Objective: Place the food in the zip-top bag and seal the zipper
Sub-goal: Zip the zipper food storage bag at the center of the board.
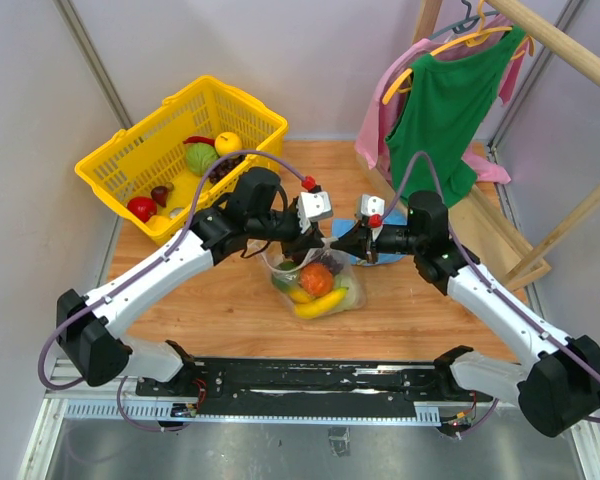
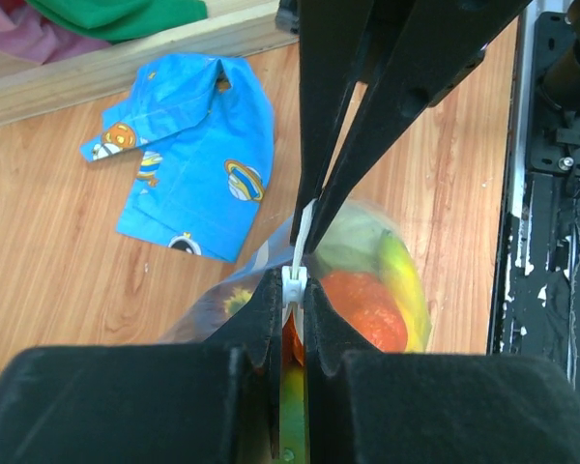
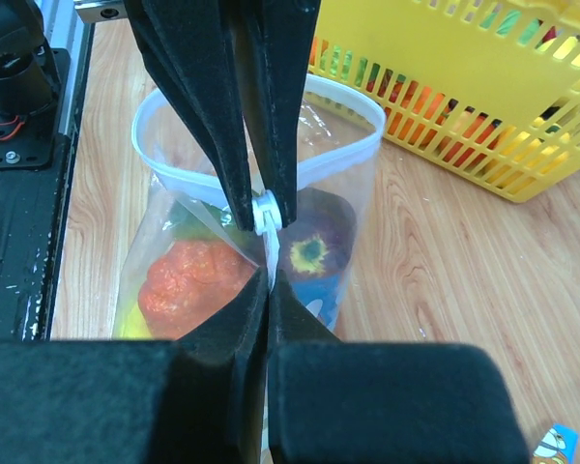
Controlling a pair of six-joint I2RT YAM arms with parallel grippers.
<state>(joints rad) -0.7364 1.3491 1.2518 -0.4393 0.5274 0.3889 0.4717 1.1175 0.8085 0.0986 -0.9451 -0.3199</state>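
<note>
The zipper is being pinched at a single spot by both arms at once. The left end effector is being clamped narrowly on the pale strip, and the right end effector is being pressed fully closed on it just beside, tip almost to tip. The zip-top bag is being hung from this shared pinch near the middle of the worktop, its base apparently resting on the wood. An orange, a banana and a dark purple fruit are being carried inside it. A cabbage and other pieces are being shown in the yellow basket, well apart.

From the pinch, the mouth is gaping as an open loop toward the left arm's side. The strip's long axis is therefore being judged to run roughly along the line joining the two wrists. The unsealed stretch is lying beneath the left end effector and away from the right one, so the left arm is being taken as the nearer for any pressing run along it.
</note>
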